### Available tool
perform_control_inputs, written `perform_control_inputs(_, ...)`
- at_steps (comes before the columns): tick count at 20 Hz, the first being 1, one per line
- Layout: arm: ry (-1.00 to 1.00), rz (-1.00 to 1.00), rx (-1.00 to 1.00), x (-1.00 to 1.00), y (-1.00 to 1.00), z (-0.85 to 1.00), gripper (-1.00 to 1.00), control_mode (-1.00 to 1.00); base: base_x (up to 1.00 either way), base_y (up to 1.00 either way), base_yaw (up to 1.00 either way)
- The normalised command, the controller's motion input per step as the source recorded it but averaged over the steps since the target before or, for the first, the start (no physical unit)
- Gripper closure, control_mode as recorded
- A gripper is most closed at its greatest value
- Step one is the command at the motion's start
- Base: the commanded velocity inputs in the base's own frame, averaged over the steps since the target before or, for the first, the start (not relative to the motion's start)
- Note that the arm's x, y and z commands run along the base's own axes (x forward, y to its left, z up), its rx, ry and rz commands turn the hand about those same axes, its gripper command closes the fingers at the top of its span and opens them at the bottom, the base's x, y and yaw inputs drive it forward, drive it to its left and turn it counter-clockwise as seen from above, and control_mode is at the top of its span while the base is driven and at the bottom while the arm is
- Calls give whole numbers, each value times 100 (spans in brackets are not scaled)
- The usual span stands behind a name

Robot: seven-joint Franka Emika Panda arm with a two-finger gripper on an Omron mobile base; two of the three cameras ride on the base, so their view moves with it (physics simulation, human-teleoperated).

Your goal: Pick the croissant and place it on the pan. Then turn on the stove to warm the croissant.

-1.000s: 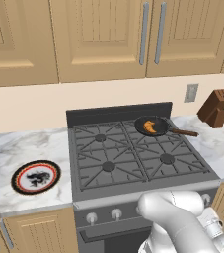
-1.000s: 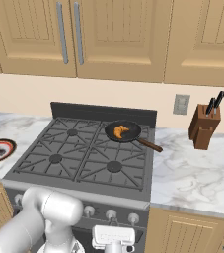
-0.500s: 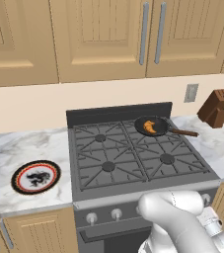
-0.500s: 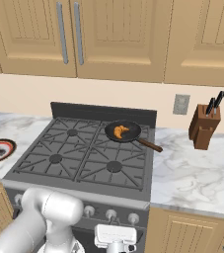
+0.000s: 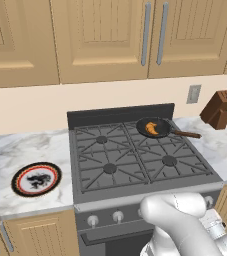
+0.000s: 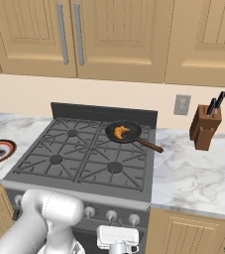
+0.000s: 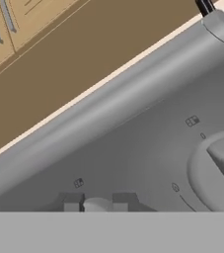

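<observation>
While croissant (image 5: 153, 129) fills pan (image 5: 141, 123), knife block (image 6: 204, 130) flanks stove (image 6: 59, 144).

Gripper (image 6: 118, 240) has crept a touch higher vs. stove (image 6: 84, 163) front, w/ hand now just under the knob row (image 6: 111, 215). Jaws have started to part from shut; fingertips (image 7: 71, 202) flank a knob (image 7: 97, 204).
</observation>
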Motion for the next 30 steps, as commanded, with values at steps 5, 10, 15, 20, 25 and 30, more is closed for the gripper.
perform_control_inputs(5,0,0,0,1,11,0,100,-100,0,0,0)
perform_control_inputs(10,0,0,0,0,29,0,100,-100,0,0,0)
perform_control_inputs(15,0,0,0,0,28,6,100,-100,0,0,0)
perform_control_inputs(20,0,0,0,0,32,29,100,-100,0,0,0)
perform_control_inputs(25,2,0,0,0,42,24,100,-100,0,0,0)
perform_control_inputs(30,9,6,0,1,24,0,100,-100,0,0,0)
